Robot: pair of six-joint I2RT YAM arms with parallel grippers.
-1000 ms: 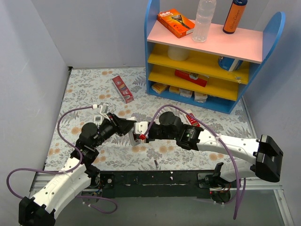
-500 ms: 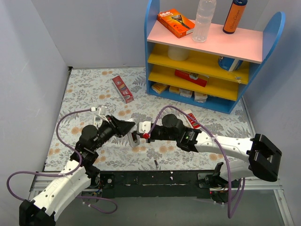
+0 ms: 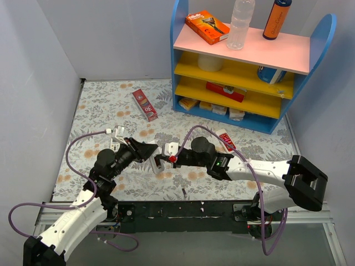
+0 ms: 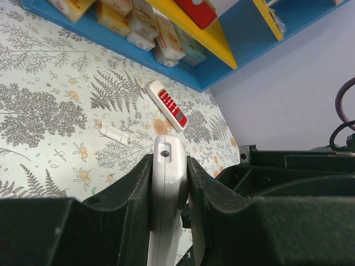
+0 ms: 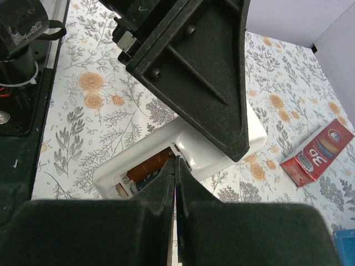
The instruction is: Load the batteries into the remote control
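Loading is underway: the left gripper [image 4: 168, 164] pinches the remote control [image 4: 168, 188] while the right gripper [image 5: 176, 164], jaws pressed together, probably must next open and fetch the loose battery.

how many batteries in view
2: one battery lies loose on the table by the near edge; a second battery sits in the open compartment of the remote control that the left gripper holds. Others may be hidden.
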